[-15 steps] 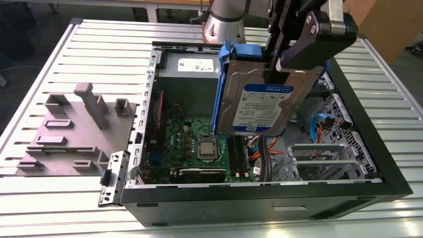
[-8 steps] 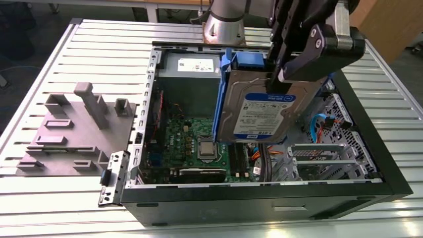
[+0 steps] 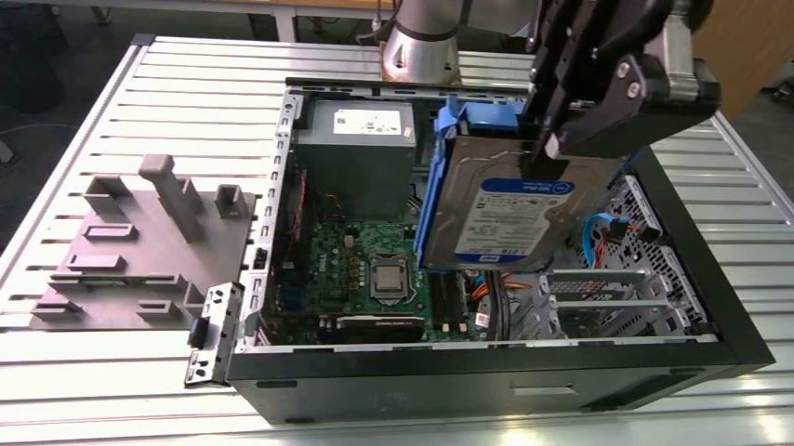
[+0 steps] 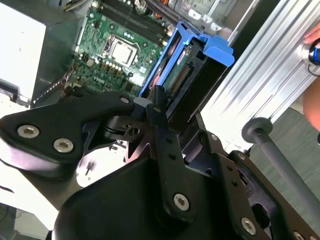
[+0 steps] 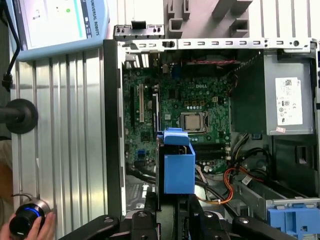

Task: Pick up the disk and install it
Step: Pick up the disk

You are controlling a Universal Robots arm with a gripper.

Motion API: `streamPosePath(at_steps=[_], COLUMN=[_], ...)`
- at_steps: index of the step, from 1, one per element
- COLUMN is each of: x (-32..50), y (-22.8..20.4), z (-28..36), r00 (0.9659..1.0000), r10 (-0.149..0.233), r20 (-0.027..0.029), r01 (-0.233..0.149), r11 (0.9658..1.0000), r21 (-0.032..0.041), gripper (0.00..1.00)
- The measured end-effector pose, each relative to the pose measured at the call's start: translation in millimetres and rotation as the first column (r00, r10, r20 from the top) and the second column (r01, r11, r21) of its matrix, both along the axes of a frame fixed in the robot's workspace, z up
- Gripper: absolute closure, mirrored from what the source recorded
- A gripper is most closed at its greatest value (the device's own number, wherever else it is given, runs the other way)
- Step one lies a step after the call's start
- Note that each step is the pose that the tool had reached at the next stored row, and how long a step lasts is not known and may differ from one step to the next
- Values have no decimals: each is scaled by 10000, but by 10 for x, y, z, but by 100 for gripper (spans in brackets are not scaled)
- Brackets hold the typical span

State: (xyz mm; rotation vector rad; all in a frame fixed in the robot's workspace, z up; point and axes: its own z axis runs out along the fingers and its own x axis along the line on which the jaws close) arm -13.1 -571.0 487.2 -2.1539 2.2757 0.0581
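Fingers (image 3: 549, 130) grip silver, blue-railed disk (image 3: 522, 218)

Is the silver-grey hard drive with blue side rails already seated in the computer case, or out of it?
Out. The black pincer holds the silver-grey hard drive upright over the open black computer case.

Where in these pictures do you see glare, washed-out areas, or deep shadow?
Exterior view: even light, no glare on the disk; the computer case is shaded inside. Second wrist view: the grey metal box is washed out nearly white. First wrist view: the screen glows bright.
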Motion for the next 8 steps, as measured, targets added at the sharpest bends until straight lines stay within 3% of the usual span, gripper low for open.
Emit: streamPosePath(at_steps=[8], x=[266], y=[1], z=[-9], r00=[10000], r10=[0], r20=[-3], r01=[0], r11=[10000], r21=[-3], gripper=[65])
